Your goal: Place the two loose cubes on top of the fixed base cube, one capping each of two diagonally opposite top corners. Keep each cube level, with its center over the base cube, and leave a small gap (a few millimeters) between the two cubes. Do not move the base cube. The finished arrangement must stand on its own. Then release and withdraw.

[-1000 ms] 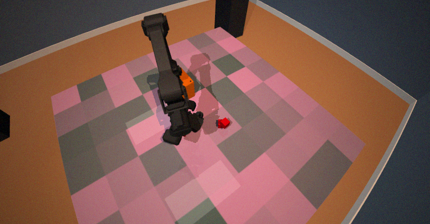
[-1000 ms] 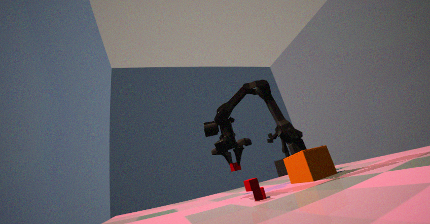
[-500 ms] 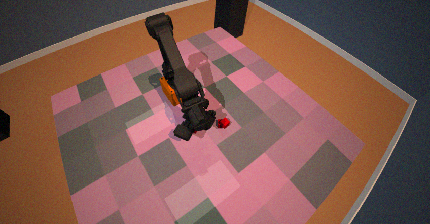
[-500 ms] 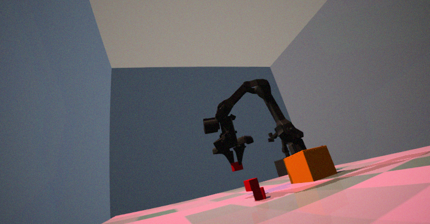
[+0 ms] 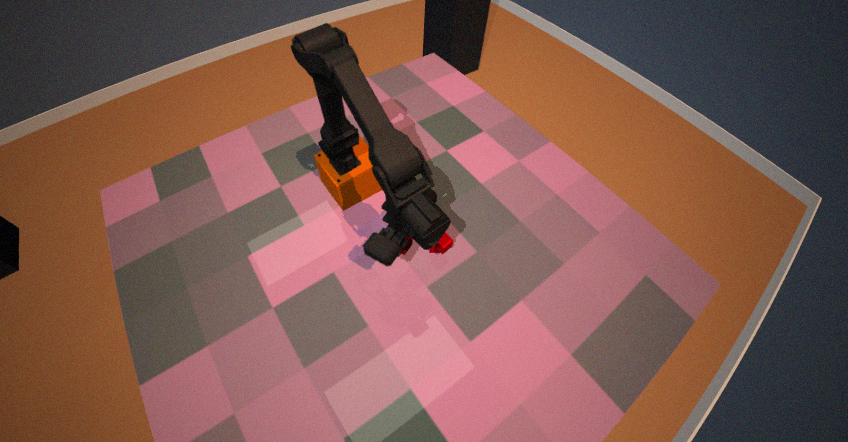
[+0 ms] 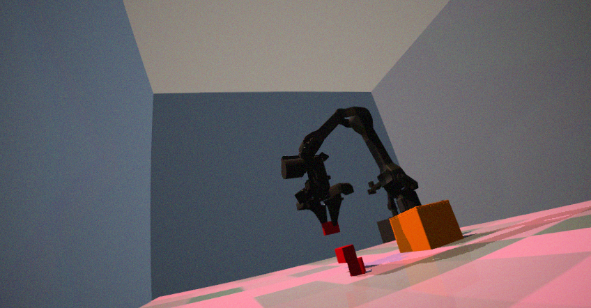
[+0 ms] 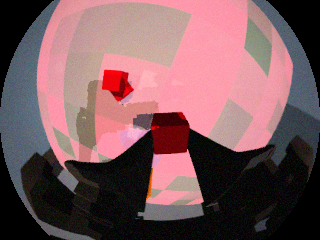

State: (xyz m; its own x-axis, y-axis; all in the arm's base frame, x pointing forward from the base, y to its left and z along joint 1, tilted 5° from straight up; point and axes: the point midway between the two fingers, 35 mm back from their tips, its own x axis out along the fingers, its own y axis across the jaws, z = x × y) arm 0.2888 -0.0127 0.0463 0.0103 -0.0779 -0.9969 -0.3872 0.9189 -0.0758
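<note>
Robot arm carrying one small red cube above a checkered counter, with two more red cubes below – the task looks about half done.

Nearest, on the pink-and-grey checkered counter (image 6: 477, 280), a bright red cube (image 6: 343, 252) sits offset against a darker red cube (image 6: 356, 265). It seems to perch on one top corner of the darker one, which I take to be the fixed base, though the angle does not settle this. Just beyond and above them hangs the dark gripper (image 6: 330, 217), its jaws pinching a second small red loose cube (image 6: 330, 228) well off the counter and roughly level. Farther back stands a large orange block (image 6: 426, 226) by the foot of the black jointed arm (image 6: 373, 139). Left to do, by my reading – set the carried cube on the opposite corner with a slim gap, let go, and pull away.
</note>
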